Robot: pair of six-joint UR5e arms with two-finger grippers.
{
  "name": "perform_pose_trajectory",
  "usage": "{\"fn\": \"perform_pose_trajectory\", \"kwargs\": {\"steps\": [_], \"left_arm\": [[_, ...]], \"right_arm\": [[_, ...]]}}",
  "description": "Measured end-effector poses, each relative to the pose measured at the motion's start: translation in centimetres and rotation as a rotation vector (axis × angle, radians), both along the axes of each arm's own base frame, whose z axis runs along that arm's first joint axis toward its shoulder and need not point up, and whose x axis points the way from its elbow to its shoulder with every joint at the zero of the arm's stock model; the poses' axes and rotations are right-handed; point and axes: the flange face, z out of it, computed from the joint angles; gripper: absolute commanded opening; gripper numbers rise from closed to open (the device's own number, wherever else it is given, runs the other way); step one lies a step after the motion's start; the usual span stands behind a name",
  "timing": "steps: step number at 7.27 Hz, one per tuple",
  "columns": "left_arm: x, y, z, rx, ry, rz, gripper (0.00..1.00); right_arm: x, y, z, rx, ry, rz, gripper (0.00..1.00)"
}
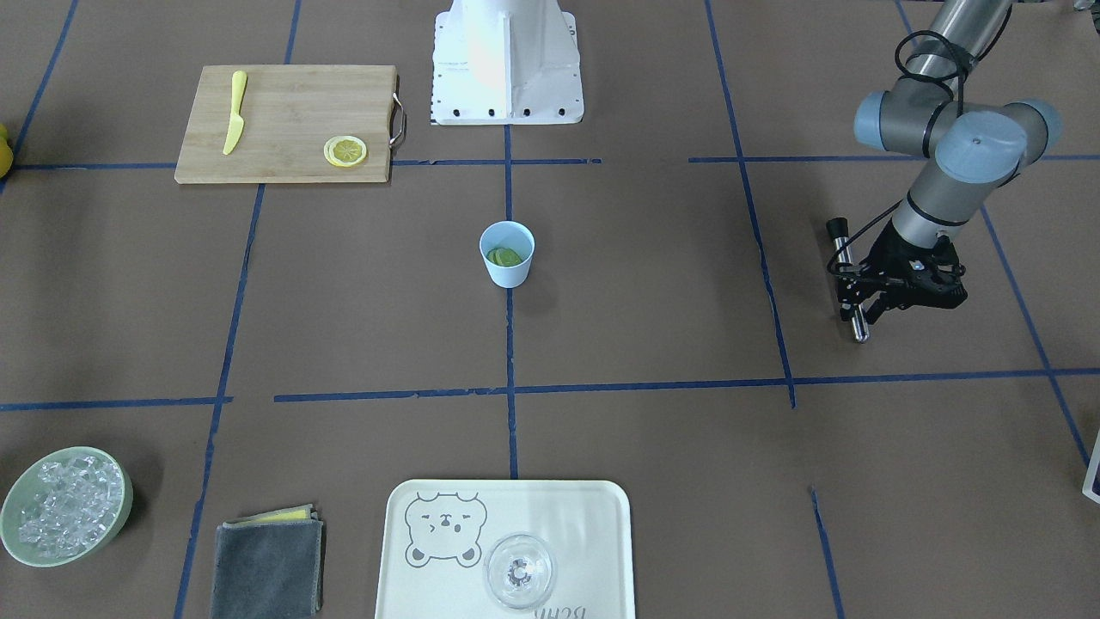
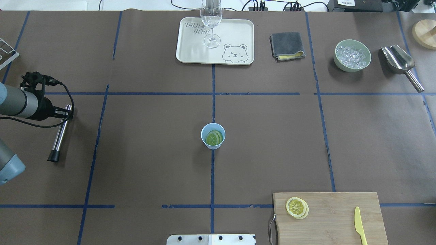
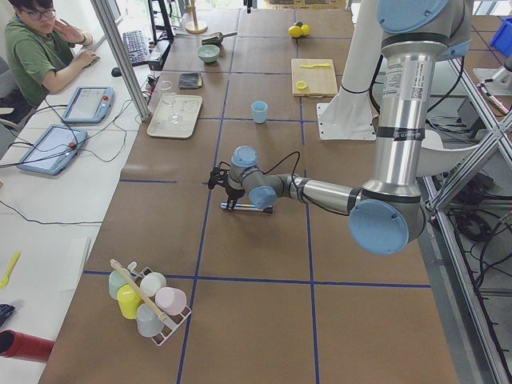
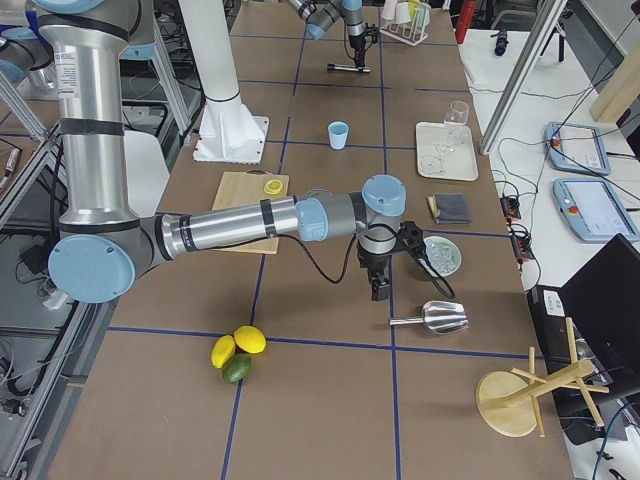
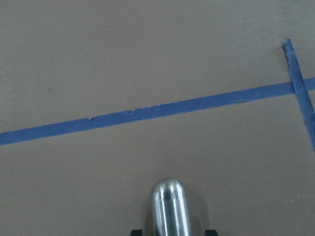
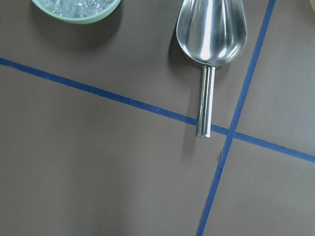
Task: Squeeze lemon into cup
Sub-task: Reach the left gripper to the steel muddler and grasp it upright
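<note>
Cup (image 2: 212, 145) is sitting upright mid-bench (image 2: 136, 153) on the centre tape line: light blue, tapered, no handle. Lemon (image 2: 213, 138) is lying inside it, cut face up, yellow-green, segments showing. A second curved edge is peeking out behind it; can't tell if that's another piece.

Left hand (image 1: 862, 299) is closing on a steel rod (image 2: 60, 134) with a black end cap, out toward the bench's left end, well apart from the cup. The left wrist view is showing the rod's rounded steel tip.

Right hand (image 4: 379, 283) is hanging near the steel scoop (image 6: 211, 29) and ice bowl (image 2: 351, 68). Only the side view is catching it, so I cannot tell whether it's released or clenched.

Counts:
- 1 cup
- 1 wine glass (image 2: 211, 17) standing on 1 tray (image 2: 190, 51)
- 1 ice bowl, 1 scoop
- 1 folded grey cloth (image 2: 286, 44)
- 1 cutting board (image 2: 333, 217) carrying 1 yellow knife (image 2: 359, 224) and lemon slices (image 2: 296, 207), looking like 2 stacked
- 3 whole citrus (image 4: 238, 350): 2 yellow, 1 green
</note>
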Motion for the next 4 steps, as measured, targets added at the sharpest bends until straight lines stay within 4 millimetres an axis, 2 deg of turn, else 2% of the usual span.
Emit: {"fn": "perform_pose_trajectory", "kwargs": {"steps": [1, 2, 3, 4], "left_arm": [[0.0, 0.05, -0.02, 0.0, 0.001, 0.001, 0.33], [-0.05, 0.14, -0.12, 0.001, 0.002, 0.002, 0.1], [-0.17, 0.25, -0.34, 0.002, 0.006, 0.003, 0.0], [-0.33, 0.36, -0.94, 0.009, 0.015, 0.004, 0.0]], "right_arm": [[0.01, 0.0, -0.02, 0.001, 0.001, 0.0, 1.0], [0.02, -0.01, -0.02, 0.002, 0.002, 0.0, 1.0], [0.03, -0.01, -0.01, 0.003, 0.003, 0.0, 1.0], [0.03, -0.01, 0.02, 0.002, 0.004, 0.0, 1.0]]}}
